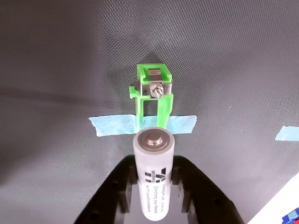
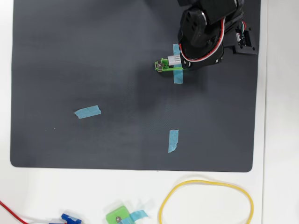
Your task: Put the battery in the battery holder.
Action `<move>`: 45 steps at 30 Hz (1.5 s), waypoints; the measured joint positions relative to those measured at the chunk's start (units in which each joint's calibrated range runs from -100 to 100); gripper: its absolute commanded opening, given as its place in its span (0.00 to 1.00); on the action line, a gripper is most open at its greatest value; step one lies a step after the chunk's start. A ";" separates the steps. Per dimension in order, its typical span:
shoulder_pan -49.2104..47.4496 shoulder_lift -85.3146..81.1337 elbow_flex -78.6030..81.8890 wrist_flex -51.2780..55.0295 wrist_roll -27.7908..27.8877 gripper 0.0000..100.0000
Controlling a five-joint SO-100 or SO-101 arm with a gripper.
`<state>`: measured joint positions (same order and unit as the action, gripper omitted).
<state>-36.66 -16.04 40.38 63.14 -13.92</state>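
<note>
Wrist view: the gripper point(image 1: 155, 179) is clamped on the battery point(image 1: 154, 175), whose long axis points straight at the holder point(image 1: 153, 93) just ahead. Overhead, battery point(image 2: 173, 60) lies in line over holder point(image 2: 166, 65). Judgement: lowering comes next.

glossy black plastic two-finger gripper point(image 1: 154, 186) | curved finger arms, ribbed inner faces, small round recesses | matte black blocky arm housing point(image 2: 205, 28) seen overhead | red, white and black cable bundle point(image 2: 219, 42) looped across housing | black base bracket point(image 2: 245, 44) at mat edge
</note>
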 measured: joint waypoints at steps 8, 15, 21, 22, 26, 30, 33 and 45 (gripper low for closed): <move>0.00 0.00 0.00 0.00 0.00 0.00; 0.00 3.90 0.00 -2.41 0.00 0.00; 0.00 4.58 0.00 -2.67 0.00 0.00; 0.00 4.58 0.00 -2.67 0.00 0.00; -0.11 4.75 0.00 -5.08 0.00 0.00; -0.11 4.75 0.00 -5.08 0.00 0.00; -0.11 4.75 0.00 -5.08 0.00 0.00; -0.11 4.92 0.00 -5.08 0.00 0.00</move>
<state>-36.78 -11.12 40.38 58.05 -13.92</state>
